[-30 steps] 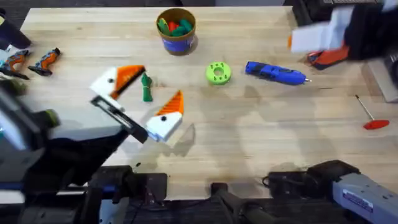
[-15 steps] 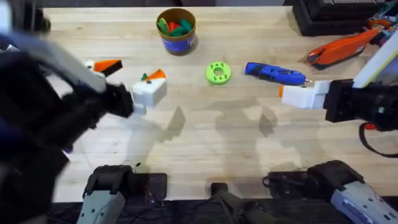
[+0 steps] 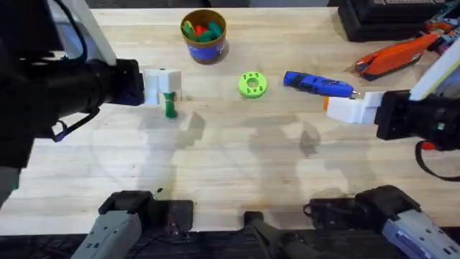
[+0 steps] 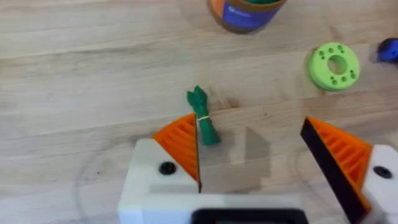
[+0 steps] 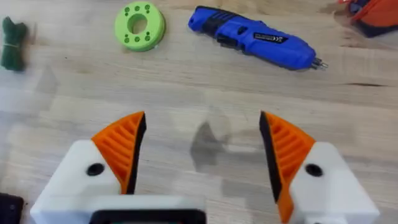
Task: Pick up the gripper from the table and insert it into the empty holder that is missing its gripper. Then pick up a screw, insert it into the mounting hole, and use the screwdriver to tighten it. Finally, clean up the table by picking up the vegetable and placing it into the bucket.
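The vegetable (image 3: 170, 106) is a slender green toy lying on the wood left of centre. My left gripper (image 3: 167, 88) hovers over it, open. In the left wrist view the vegetable (image 4: 203, 118) lies just ahead of one orange-tipped finger (image 4: 181, 144), inside the gap of the left gripper (image 4: 261, 158). The blue screwdriver (image 3: 318, 84) lies right of centre, with my right gripper (image 3: 330, 108) open just in front of its bit. It shows as the screwdriver (image 5: 255, 40) beyond the right gripper (image 5: 202, 149). The bucket (image 3: 203, 49) stands at the back. The loose gripper, the empty holder and the screw are out of view.
A round green disc (image 3: 251, 84) sits between the vegetable and the screwdriver. The bucket holds red, green and orange toys. An orange-and-black tool (image 3: 395, 57) lies at the far right, and a red-handled tool (image 3: 429, 144) is partly hidden under the right arm.
My left arm has moved back a little on the left side, bringing its gripper over the vegetable. The right arm came forward from the back right, then stayed by the screwdriver.
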You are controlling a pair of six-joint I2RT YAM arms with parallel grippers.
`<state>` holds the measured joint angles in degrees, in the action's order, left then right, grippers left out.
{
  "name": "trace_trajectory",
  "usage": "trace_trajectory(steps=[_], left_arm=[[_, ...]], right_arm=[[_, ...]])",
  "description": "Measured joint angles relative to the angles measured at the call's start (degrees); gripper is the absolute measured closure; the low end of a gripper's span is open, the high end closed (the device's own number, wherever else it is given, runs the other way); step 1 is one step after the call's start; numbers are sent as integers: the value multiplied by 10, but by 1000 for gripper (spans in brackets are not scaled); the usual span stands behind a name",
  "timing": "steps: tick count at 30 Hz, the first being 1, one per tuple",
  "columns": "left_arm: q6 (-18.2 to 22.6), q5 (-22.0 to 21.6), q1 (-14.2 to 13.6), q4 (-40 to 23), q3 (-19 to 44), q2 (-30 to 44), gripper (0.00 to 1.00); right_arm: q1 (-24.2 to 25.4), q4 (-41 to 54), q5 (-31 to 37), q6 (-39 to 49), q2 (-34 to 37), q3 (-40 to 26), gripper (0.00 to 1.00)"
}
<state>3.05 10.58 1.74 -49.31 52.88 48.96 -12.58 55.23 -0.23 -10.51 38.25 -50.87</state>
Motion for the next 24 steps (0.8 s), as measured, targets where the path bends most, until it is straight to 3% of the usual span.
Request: trace_trajectory(steps=[6,14,19,24], left_arm=[[-23,-53,0,-47,23,15,15],[-130,-112,-1,-151,98,124,15],[-166,-131,-14,-128,105,218,15],[-172,-124,-18,-80,105,307,15]], right_arm=[[0,-1,6,0,0,0,18],[0,-2,14,0,0,0,9],[0,-2,40,0,0,0,9],[0,-2,52,0,0,0,9]])
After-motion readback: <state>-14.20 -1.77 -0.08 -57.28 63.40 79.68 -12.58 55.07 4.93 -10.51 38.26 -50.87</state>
